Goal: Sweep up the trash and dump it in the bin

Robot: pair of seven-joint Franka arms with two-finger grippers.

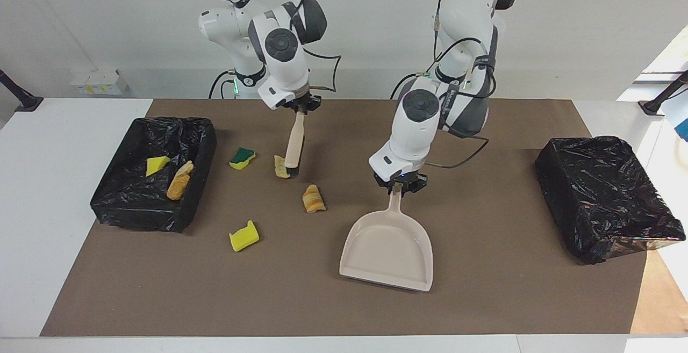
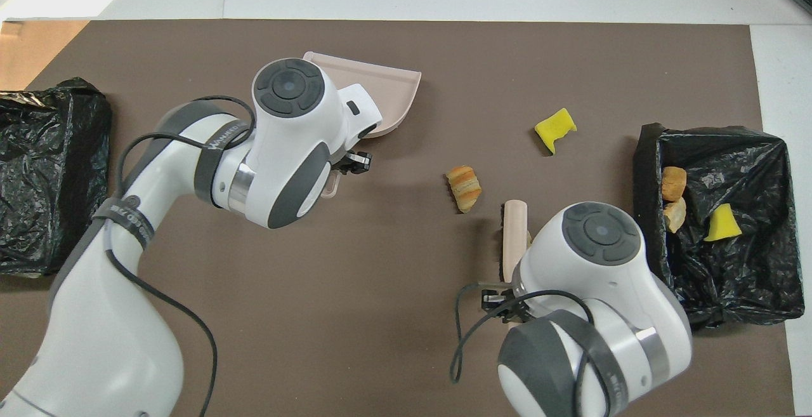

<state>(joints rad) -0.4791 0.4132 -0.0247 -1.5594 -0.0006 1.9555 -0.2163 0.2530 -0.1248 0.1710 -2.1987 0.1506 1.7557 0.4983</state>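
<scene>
Right gripper [image 1: 302,107] clamping the brush [image 1: 293,146] beside a bread chunk [image 1: 280,166]; left gripper [image 1: 398,185] clamping the dustpan [image 1: 388,250]. Sweeping works best toward a flat-lying pan.

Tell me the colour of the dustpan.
Pale beige-pink all over, handle included; the dustpan shows best in the facing view.

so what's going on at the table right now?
Sweep-up in progress. The right tool holds the brush by its handle, head down beside a bread chunk. The left tool holds the dustpan by its handle. Four scraps lie on the mat; a few more are already in the bin.
</scene>
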